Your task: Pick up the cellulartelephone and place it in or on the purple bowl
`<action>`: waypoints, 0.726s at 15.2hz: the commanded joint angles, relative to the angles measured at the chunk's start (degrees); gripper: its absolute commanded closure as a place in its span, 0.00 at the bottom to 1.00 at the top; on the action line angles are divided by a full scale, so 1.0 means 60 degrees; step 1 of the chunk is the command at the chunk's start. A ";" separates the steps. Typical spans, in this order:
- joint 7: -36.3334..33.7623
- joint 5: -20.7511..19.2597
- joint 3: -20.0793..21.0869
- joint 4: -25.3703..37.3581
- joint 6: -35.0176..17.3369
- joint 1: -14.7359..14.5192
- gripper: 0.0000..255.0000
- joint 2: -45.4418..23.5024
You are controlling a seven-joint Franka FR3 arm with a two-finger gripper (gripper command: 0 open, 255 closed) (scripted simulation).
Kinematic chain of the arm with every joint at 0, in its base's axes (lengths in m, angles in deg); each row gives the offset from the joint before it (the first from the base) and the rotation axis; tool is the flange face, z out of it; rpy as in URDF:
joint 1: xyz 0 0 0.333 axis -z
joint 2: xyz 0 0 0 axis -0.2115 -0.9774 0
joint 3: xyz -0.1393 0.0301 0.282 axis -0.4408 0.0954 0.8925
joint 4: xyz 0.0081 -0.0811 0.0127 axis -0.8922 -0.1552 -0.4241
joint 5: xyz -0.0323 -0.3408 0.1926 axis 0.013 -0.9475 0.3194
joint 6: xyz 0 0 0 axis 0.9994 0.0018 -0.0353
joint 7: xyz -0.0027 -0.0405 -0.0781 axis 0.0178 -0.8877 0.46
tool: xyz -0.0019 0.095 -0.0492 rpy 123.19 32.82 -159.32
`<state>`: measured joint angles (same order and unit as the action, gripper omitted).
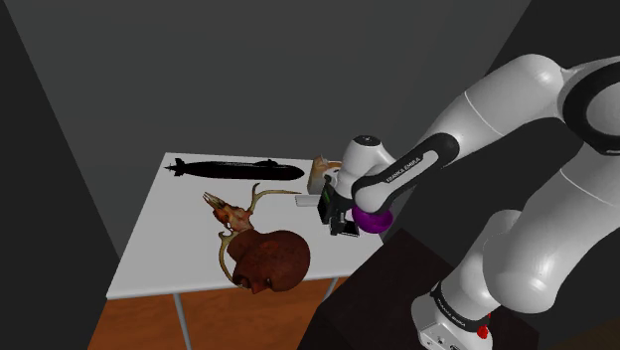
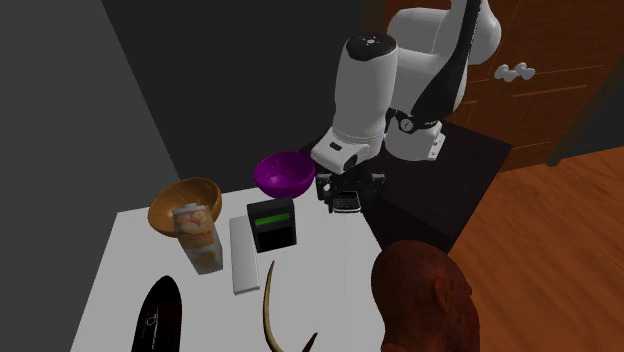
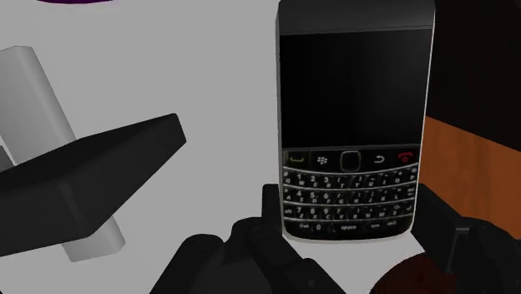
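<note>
Beside the purple bowl [image 2: 283,172] lies the phone [image 3: 355,125].

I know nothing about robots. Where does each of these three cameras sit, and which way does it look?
Shoulder view: beside and slightly behind the stand, looking down over the white table; the white arm reaches left to the gripper.
Second exterior view: across the table, facing the arm, whose gripper hangs beside the purple bowl.
Wrist view: on the hand, looking down at the phone; the gripper straddles its keypad end.
Shared: both exterior views show the arm, gripper and purple bowl.
</note>
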<state>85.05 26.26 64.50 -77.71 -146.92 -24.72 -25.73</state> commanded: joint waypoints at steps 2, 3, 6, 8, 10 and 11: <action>-0.0022 -0.0065 -0.0010 0.0024 0.0536 0.0018 1.00 0.0508; -0.0032 -0.0082 -0.0008 0.0035 0.0701 0.0022 1.00 0.0663; -0.0056 -0.0121 0.0000 0.0084 0.1198 0.0032 1.00 0.1112; -0.0067 -0.0139 0.0007 0.0124 0.1492 0.0038 1.00 0.1366; 0.0468 -0.0273 -0.0348 0.0020 0.1502 0.0337 1.00 0.1493; 0.0738 -0.0342 -0.0529 -0.0012 0.1509 0.0486 1.00 0.1540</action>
<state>87.96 24.52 62.27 -77.84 -138.05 -22.56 -16.64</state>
